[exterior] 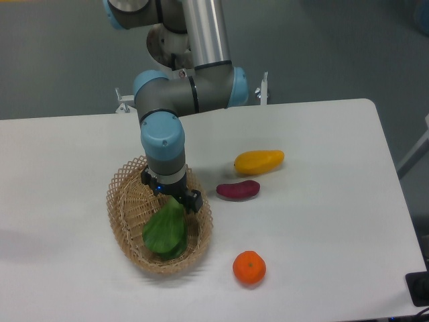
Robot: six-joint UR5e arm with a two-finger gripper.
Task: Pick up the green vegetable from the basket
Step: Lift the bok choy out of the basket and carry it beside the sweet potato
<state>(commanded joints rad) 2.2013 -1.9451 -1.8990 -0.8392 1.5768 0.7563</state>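
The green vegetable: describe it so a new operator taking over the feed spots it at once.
Find the oval wicker basket on the left half of the white table, directly under the arm. The green vegetable lies inside it, its narrow end up under the end effector. It is the only green, leafy item; the yellow fruit, purple vegetable and orange lie outside on the table.

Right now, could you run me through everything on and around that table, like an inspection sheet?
Surface: white table, bare apart from the items below.
Job's things: green vegetable lying in the wicker basket.
Clutter: yellow fruit, purple vegetable, orange, all outside the basket.
Grippers: gripper down over the vegetable's stalk end; fingers hidden, grip unclear.
Cables: nothing seen.
Surroundings: grey floor, metal bracket behind the table.
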